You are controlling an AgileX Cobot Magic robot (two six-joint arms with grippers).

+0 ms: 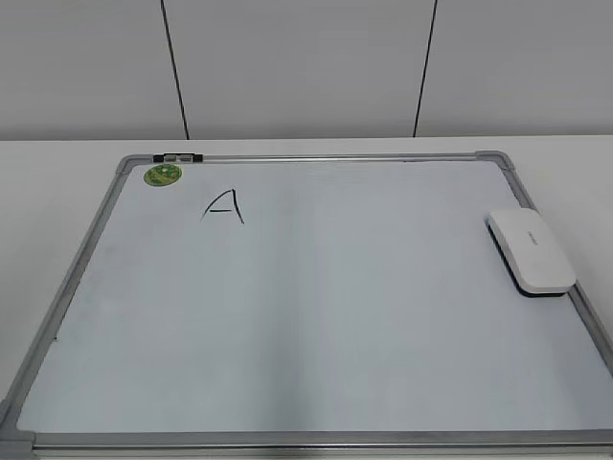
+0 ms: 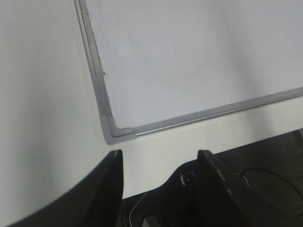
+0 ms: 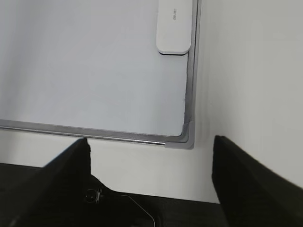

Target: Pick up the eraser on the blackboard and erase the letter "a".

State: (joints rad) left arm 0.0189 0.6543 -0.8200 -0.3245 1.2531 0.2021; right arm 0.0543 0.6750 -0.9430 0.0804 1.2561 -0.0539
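Blackboard [image 1: 316,316], in fact a white dry-erase board in a grey metal frame, lies flat on a white table [image 1: 57,163] and serves as the landmark. Near its far left corner sits a round green sticker [image 1: 163,174], with a small black clip [image 1: 178,156] on the far frame rail just beside it. A little toward the board's middle from the sticker is a handwritten angular capital "A" [image 1: 223,205] in black marker; no rounded lowercase letter shows on the board. The eraser [image 1: 532,251], a white oblong block with a dark underside, rests on the board's surface against its right frame rail, toward the far end.

The left gripper [image 2: 161,163] hovers off the board's near left corner, fingers spread apart and holding nothing. The right gripper [image 3: 151,151] hangs off the near right corner, likewise wide apart and empty, well short of the eraser [image 3: 175,26].
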